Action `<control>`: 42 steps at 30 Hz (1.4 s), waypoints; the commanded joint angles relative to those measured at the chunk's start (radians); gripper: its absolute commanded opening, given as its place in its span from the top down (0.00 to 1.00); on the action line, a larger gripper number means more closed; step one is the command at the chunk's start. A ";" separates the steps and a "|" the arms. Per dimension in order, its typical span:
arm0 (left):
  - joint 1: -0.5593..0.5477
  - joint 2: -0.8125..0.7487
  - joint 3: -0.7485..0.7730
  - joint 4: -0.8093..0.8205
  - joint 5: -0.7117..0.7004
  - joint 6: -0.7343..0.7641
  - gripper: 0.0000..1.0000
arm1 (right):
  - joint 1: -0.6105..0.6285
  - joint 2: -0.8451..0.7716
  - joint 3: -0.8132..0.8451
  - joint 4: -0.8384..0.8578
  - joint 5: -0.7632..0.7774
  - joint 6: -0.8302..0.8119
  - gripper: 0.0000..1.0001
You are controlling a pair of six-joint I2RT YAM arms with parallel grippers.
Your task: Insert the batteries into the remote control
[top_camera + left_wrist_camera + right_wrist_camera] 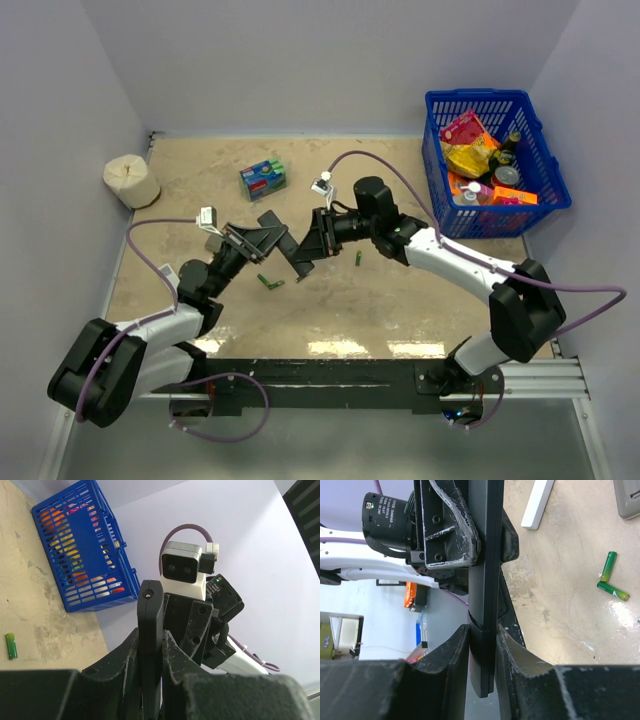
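The sandy surface point(400, 300) fills the middle of the view, and the blue basket point(432, 150) stands well to the right of the remote control point(485, 555). That black bar hangs above the surface between the two arms — the left jaws are clenched on one end, the right jaws on the other. Two green batteries point(270, 282) lie loose on the surface near the remote control's left end; a third battery point(358, 260) lies near its right end.

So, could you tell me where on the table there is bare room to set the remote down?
Bare table lies between its near edge and the green batteries, and between the paper roll and packet. Mid-table is crowded: the left end effector and right end effector both grip the remote control.
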 commanded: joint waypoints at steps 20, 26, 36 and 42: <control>-0.013 0.063 0.021 0.568 0.011 0.025 1.00 | -0.056 0.027 0.153 -0.068 0.067 -0.118 0.43; 0.022 0.048 0.022 0.446 0.014 0.042 1.00 | -0.068 -0.035 0.225 -0.216 0.124 -0.292 0.25; 0.055 0.012 0.056 0.160 0.081 0.006 1.00 | -0.068 -0.186 0.256 -0.467 0.158 -0.818 0.20; 0.061 0.002 0.100 0.045 0.149 0.000 1.00 | -0.065 -0.334 0.118 -0.435 0.045 -1.211 0.18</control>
